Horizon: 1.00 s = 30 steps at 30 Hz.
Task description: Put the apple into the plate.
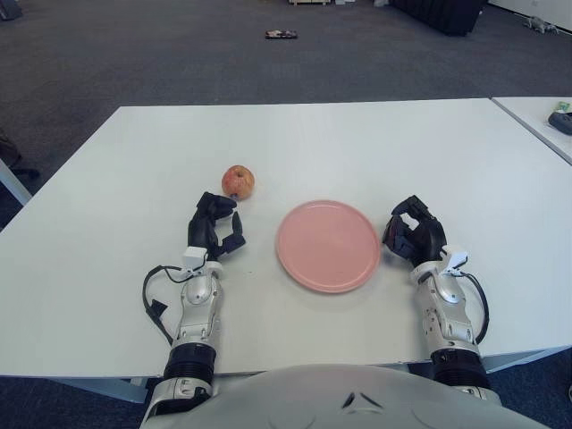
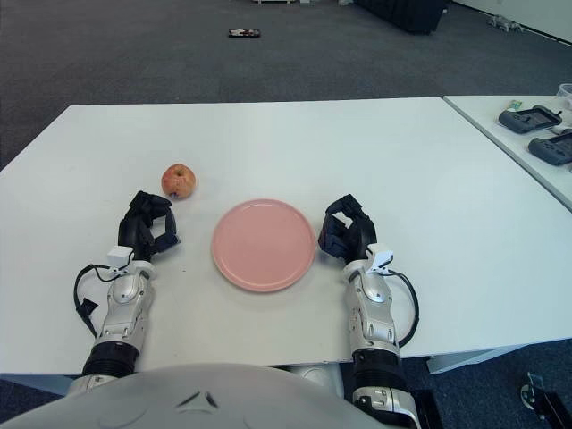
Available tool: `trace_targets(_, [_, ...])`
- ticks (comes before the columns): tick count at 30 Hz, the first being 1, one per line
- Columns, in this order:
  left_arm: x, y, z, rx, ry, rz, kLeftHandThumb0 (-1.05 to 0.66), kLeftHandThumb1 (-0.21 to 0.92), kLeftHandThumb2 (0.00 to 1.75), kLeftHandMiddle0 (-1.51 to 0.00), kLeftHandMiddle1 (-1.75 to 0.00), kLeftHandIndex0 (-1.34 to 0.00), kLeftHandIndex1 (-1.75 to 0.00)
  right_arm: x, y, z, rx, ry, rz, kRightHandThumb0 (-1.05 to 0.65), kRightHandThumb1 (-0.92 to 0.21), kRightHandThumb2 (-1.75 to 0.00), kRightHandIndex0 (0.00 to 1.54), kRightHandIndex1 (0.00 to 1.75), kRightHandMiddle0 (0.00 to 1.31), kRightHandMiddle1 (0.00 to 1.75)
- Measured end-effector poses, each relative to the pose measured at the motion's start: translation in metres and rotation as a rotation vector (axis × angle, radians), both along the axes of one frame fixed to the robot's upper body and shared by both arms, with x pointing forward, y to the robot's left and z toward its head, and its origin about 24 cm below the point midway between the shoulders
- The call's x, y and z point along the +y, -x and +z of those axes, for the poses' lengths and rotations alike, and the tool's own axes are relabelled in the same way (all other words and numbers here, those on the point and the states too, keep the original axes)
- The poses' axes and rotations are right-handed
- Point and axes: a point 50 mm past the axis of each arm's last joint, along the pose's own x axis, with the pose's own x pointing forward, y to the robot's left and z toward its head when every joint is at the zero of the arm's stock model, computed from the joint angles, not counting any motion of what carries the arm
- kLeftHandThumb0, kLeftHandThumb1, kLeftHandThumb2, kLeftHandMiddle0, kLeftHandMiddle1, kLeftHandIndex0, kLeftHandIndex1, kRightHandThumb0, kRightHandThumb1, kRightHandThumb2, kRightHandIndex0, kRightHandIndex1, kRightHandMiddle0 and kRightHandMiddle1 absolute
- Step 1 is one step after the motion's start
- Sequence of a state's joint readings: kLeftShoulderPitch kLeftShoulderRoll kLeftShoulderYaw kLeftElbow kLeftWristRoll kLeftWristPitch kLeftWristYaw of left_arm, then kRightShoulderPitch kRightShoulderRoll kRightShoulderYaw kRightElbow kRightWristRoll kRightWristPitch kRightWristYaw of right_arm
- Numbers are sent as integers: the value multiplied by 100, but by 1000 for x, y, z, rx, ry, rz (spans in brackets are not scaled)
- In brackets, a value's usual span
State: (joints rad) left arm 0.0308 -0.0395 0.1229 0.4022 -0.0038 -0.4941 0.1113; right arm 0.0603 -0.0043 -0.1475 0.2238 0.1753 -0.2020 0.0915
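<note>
Fruit first: a small round apple (image 1: 238,181), red with yellowish patches, sits on the white rectangular table (image 1: 295,143) just beyond the fingertips of the left hand (image 1: 217,228), slightly to that hand's right. A thin gap shows between the apple and the nearest dark finger, so the two are close but apart. The left hand's black fingers are loosely curled inward and hold nothing; its white-and-grey forearm runs back toward the robot's body, with a black cable looping off the wrist on the outer side.

To the right of the left hand, past a strip of bare tabletop, lies the flat round pink plate (image 1: 327,245), with nothing on it. The apple is off the plate, beyond its far left edge as seen from the robot. Nothing stands on the table between apple and plate.

The right hand (image 1: 412,234) shows just beside the plate's right rim, its dark fingers curled in on themselves around nothing; whether it touches the rim cannot be told.

Farther off to the right hand's side, a second white table (image 2: 527,134) stands right against the first, bearing two dark handheld controllers (image 2: 529,117). Beyond the main table stretches dark grey carpet (image 1: 179,54), where a small flat dark object (image 1: 281,35) lies well away from everything else.
</note>
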Motion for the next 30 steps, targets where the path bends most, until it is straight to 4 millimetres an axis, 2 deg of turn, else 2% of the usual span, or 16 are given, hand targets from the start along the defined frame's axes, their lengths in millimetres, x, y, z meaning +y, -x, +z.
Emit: trace_targets(30, [7, -8, 4, 22, -20, 3, -45, 42, 120, -90, -175, -53, -175, 0, 0, 0, -7, -4, -13, -45, -39, -123, 98, 175, 55, 175])
